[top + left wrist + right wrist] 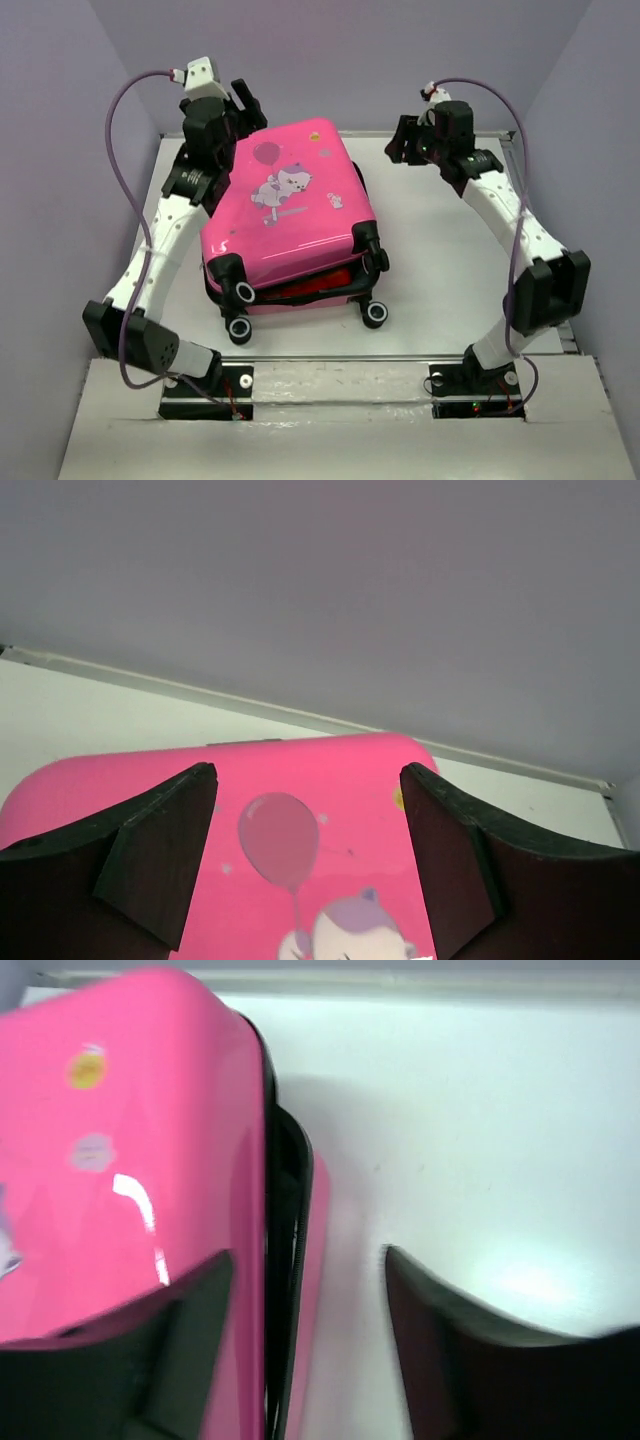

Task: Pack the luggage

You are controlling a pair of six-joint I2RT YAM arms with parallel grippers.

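The luggage (pixel 290 215) is a hot-pink hard-shell suitcase with a balloon-and-animal print, lying flat mid-table with its black wheels toward me. Its lid rests down, slightly ajar at the near end, where something red (pixel 310 286) shows in the gap. My left gripper (pixel 245 105) hovers open over the far left corner, the pink lid (pixel 330 780) showing between its fingers (pixel 160 850). My right gripper (pixel 400 140) is closing at the far right side. In the right wrist view it straddles the case's right edge (pixel 285 1210), one finger (pixel 190 1340) over the lid (pixel 120 1160) and the other over the table.
The white table (pixel 450 260) stretches to the right of the case. A metal rail (pixel 400 357) runs along the near edge by the arm bases. Grey walls close in the back and both sides. The wheels (pixel 238 328) stick out at the near end.
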